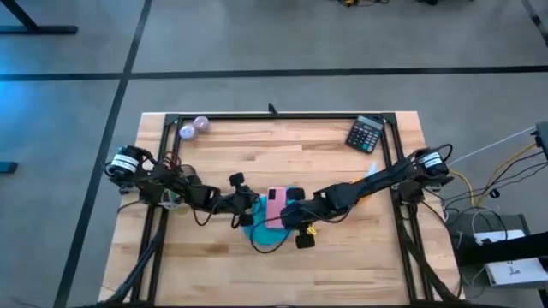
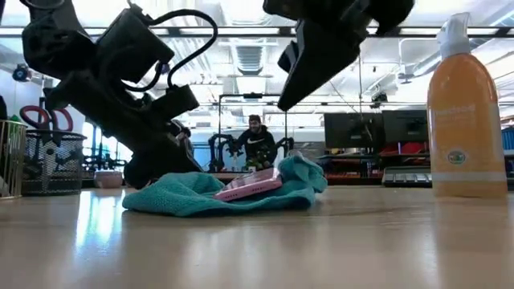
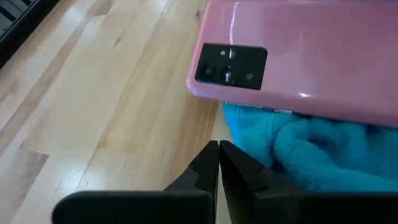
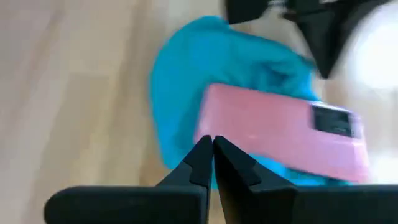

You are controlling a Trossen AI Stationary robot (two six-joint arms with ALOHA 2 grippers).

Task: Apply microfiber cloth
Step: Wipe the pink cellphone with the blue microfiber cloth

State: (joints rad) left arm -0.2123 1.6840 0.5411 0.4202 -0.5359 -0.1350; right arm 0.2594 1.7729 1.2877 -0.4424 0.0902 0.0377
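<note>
The left pincer (image 3: 219, 163), fingers pressed together, hovers beside a pink phone (image 3: 298, 59) on the teal cloth (image 3: 323, 155); the right pincer (image 4: 211, 158) is likewise closed and empty.

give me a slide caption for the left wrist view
Left gripper shut beside a pink phone lying on the teal microfiber cloth.

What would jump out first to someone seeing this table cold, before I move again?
A pink phone lying camera-side up on a crumpled teal microfiber cloth at the table's middle, with both grippers closing in on it. The left gripper sits shut at the phone's camera end; the right gripper hovers shut over its long edge. After that, the orange spray bottle standing upright off to the side, and a calculator at the far edge.
</note>
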